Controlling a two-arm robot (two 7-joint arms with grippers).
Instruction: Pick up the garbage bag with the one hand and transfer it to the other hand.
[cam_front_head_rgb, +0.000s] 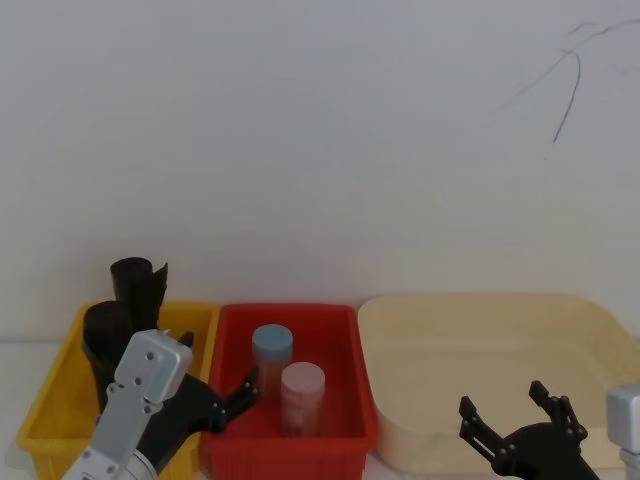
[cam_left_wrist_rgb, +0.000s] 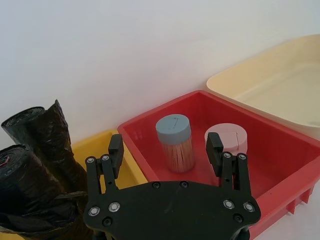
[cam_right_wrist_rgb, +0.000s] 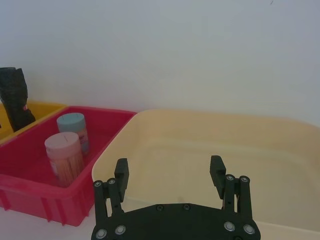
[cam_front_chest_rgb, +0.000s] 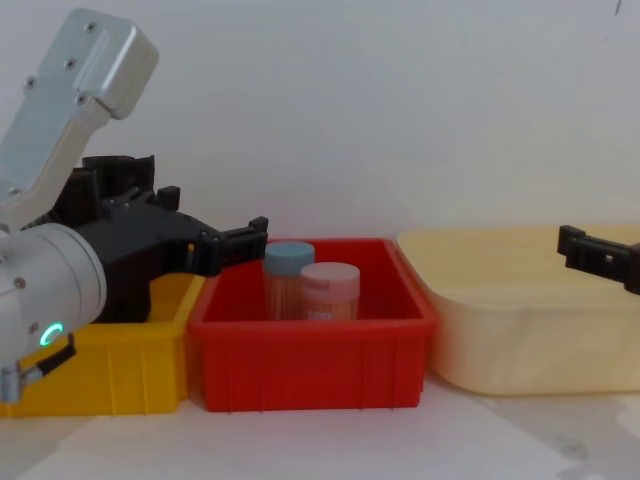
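Robot at the bins: the left tool hangs wide open and empty above the wall shared by the yellow bin and the red bin, its fingers pointing toward the red bin. A green ring glows on its silver arm.

The bag, a black roll with a rounded top, stands upright in the yellow bin on the side away from the red bin. It is clear of the left tool's fingers. A second roll, its loose top flap coming to a point, stands just behind it, against the white wall.

Two jars stand in the red bin. The blue-lidded jar is farther back, and the pink-lidded jar sits just beside it, nearer the robot and toward the cream bin.

The right tool is also spread open and holds nothing. It hovers at the near rim of the cream bin, well apart from the bag. All three bins sit side by side on the white counter.
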